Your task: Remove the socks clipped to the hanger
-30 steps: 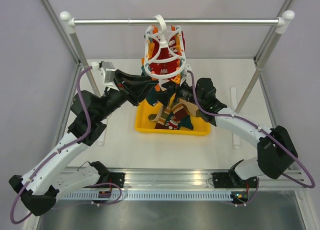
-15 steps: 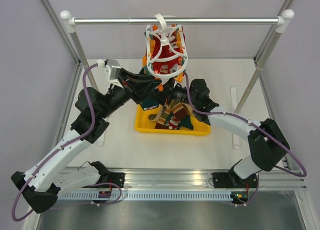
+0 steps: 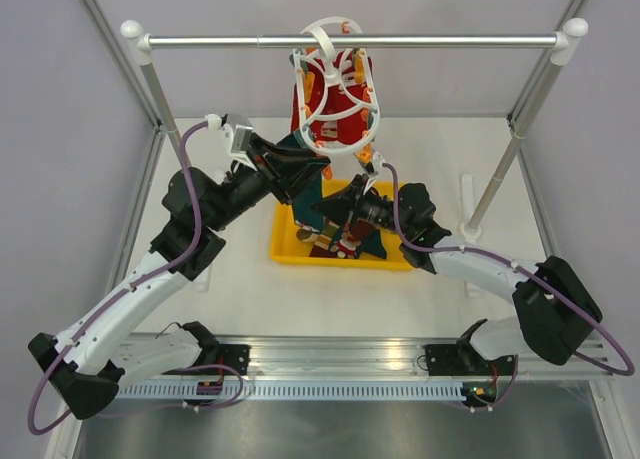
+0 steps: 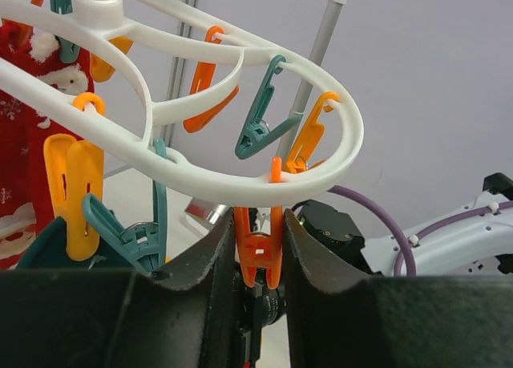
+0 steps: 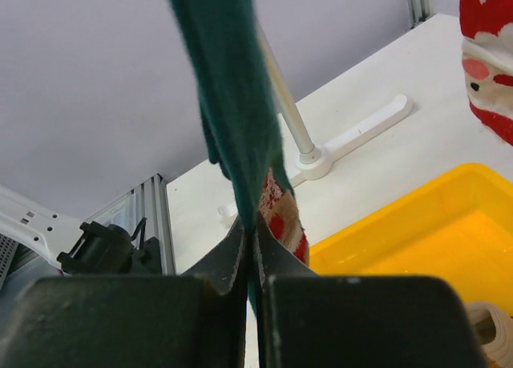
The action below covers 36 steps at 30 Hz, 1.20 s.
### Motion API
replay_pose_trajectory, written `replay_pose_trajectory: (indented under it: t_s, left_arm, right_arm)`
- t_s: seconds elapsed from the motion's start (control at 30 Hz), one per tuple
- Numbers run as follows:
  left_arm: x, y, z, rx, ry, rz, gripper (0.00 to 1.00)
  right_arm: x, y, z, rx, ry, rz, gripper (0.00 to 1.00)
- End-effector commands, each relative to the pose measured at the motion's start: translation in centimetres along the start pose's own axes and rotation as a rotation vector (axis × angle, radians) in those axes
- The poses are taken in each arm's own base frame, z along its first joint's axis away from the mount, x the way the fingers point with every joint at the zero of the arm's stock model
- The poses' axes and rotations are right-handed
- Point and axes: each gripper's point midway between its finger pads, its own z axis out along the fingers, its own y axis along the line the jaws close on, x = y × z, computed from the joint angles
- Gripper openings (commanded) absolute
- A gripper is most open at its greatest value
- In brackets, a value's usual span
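Note:
The white hanger (image 3: 336,91) hangs by its hook from the metal rail, with red socks (image 3: 330,124) clipped inside it. A dark teal sock (image 3: 309,193) dangles from its lower edge. My left gripper (image 3: 317,169) reaches up under the ring (image 4: 240,188) and is shut on an orange peg (image 4: 258,252). My right gripper (image 3: 338,207) comes from the right, just above the tray. In the right wrist view it (image 5: 251,248) is shut on the lower part of the teal sock (image 5: 228,103), whose red and beige patterned end (image 5: 282,212) shows behind the fingers.
A yellow tray (image 3: 288,249) below the hanger holds several loose socks. The rail (image 3: 400,42) spans the back on two slanted posts; the right post's foot (image 3: 468,229) stands beside the tray. More orange and teal pegs (image 4: 264,123) dangle from the ring.
My right gripper has closed on the teal sock and shifted slightly toward the front. The left arm has moved slightly with the peg, and the hanger has swung up toward the rail.

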Motion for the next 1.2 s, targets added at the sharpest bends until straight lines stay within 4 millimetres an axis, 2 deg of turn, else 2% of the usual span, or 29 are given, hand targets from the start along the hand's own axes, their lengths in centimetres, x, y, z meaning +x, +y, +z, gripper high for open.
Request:
replay_pose_trajectory:
  t_s: [0.0,0.07,0.17,0.23,0.8,1.0,1.17]
  left_arm:
    - [-1.6,-0.3,0.3,-0.003,-0.036,-0.01,0.35]
    - [-1.5,-0.3,0.1,0.0,-0.032,-0.003,0.51]
    - [-1.0,-0.5,-0.3,0.012,-0.02,0.009,0.62]
    - [-0.5,-0.3,-0.6,0.003,-0.008,0.02,0.64]
    - [1.4,2.6,-5.7,-0.177,-0.021,0.079,0.62]
    - [1.0,4.0,-6.8,-0.264,-0.056,0.1,0.64]
    - [-0.8,4.8,-7.3,-0.326,-0.115,0.133,0.64]
  right_arm:
    - [-2.4,1.6,-0.7,-0.02,-0.075,-0.044,0.01]
    - [-2.9,2.0,-1.1,-0.012,-0.081,-0.065,0.01]
    - [-3.4,2.2,-1.7,0.011,-0.074,-0.087,0.01]
    - [-3.5,2.1,-2.0,0.028,-0.062,-0.099,0.01]
    - [-3.4,2.2,-3.0,0.046,0.042,-0.141,0.01]
    - [-3.3,1.8,-3.6,0.045,0.071,-0.134,0.01]
    - [-3.4,1.5,-3.9,0.045,0.079,-0.133,0.01]
